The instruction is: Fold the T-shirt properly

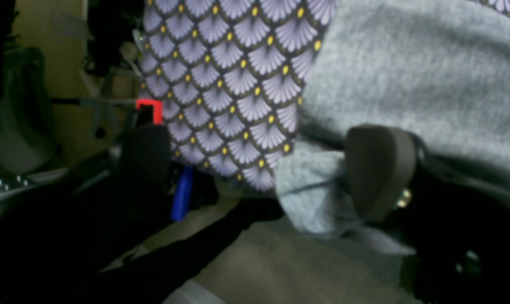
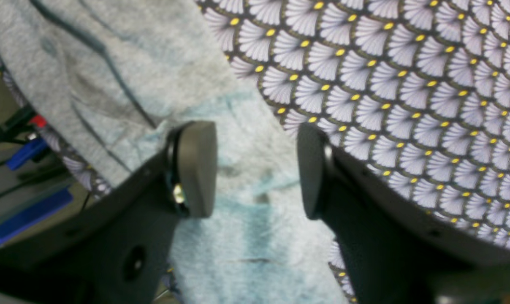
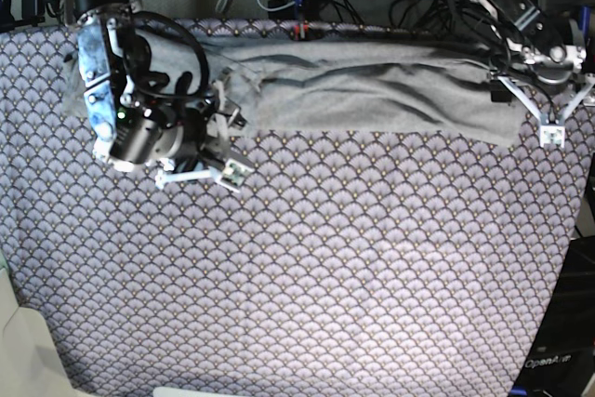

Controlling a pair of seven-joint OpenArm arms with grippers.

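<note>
With both my left pincer (image 3: 547,104) and right pincer (image 2: 257,169) released over the T-shirt (image 3: 372,90), I judge this fold laid; next I must regrip its ends.

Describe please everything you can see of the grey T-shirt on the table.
The T-shirt is light heather-grey, soft and unprinted. It lies folded into a long, creased band along the far edge of the purple fan-patterned tablecloth. One end spills over the table edge. The right gripper stands open astride one end; the left gripper is open at the other.
</note>
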